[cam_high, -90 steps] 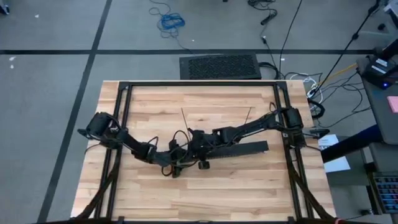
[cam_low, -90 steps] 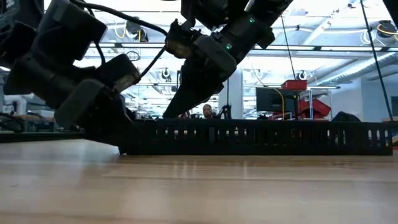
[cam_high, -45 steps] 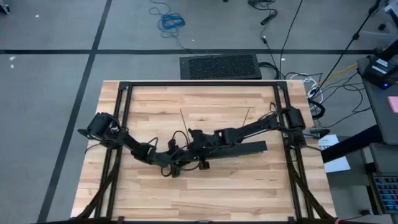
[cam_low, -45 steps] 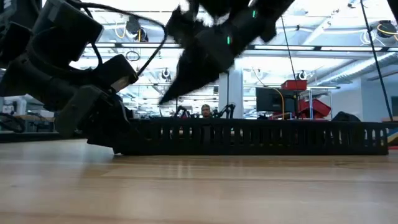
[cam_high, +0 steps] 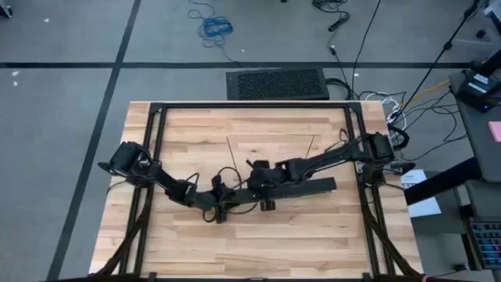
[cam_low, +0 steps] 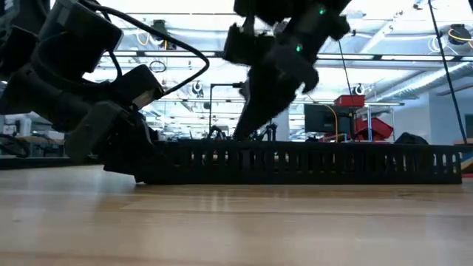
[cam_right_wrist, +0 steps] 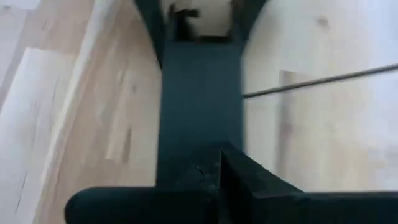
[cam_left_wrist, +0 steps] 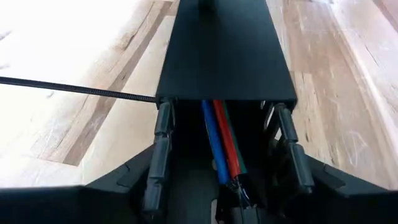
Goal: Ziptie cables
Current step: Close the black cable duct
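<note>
Looking at the left gripper (cam_left_wrist: 221, 155), it's spread open around the black bar's (cam_left_wrist: 225, 50) end with the cables (cam_left_wrist: 222, 146) running lengthwise toward 12 o'clock between its fingers, while the right gripper (cam_high: 262, 182), jaw state unclear, hovers just beside over the bar.

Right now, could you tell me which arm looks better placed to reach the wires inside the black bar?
Left, probably. The left gripper straddles the open end of the black bar, with the wires between its fingers. The right gripper hangs above the bar's covered middle.
</note>
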